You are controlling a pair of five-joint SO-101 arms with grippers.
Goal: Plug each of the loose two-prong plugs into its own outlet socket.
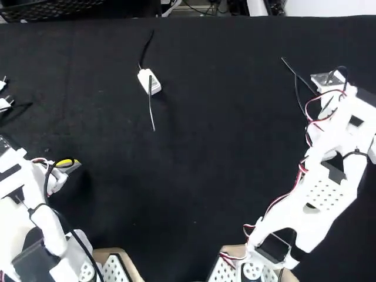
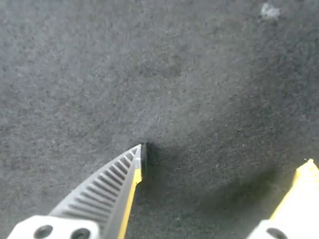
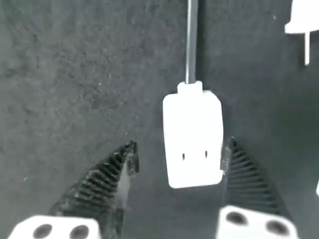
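A white outlet socket point(image 3: 193, 139) with two slots lies on the black cloth, its cord point(image 3: 191, 40) leading away. My right gripper point(image 3: 179, 148) is open around it, one finger point(image 3: 234, 164) touching its side and the other finger point(image 3: 119, 164) standing apart. From above, this gripper point(image 1: 326, 82) is at the table's far right. A loose white plug point(image 3: 300, 22) with a prong lies just beyond. My left gripper point(image 2: 222, 164) is open over bare cloth, low at the table's near left point(image 1: 63, 165). Another white socket block point(image 1: 149, 82) lies at the back centre.
Two small white plugs point(image 1: 3, 94) sit at the far left edge. Thin black cords point(image 1: 151, 111) run off the centre block, and another cord point(image 1: 295, 71) trails from the right gripper. The black cloth point(image 1: 223, 147) covers the table.
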